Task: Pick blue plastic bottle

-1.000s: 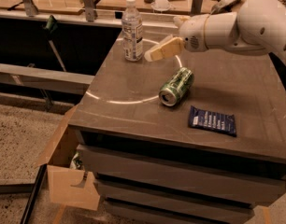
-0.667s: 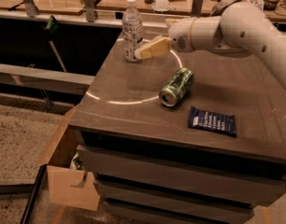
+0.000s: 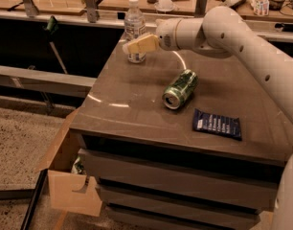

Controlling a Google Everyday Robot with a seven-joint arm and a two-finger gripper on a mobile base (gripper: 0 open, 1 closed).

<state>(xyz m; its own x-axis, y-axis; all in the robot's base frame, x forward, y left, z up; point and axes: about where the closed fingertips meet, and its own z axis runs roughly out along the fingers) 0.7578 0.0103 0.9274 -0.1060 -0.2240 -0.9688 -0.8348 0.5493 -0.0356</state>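
One blue plastic bottle stands upright at the counter's far left corner.
The hand overlaps its lower part; the gripper is wide open. Nearer, to the right, lie a green can and a dark-blue packet.

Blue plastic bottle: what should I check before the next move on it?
1. Blue plastic bottle upright, cap on, at the far left corner of the table: ok.
2. Gripper level with the bottle's lower half, overlapping it: ok.
3. Bottle actually gripped: cannot tell.
4. Green can on its side, apart from the bottle: ok.
5. Snack packet flat, well clear of the bottle: ok.
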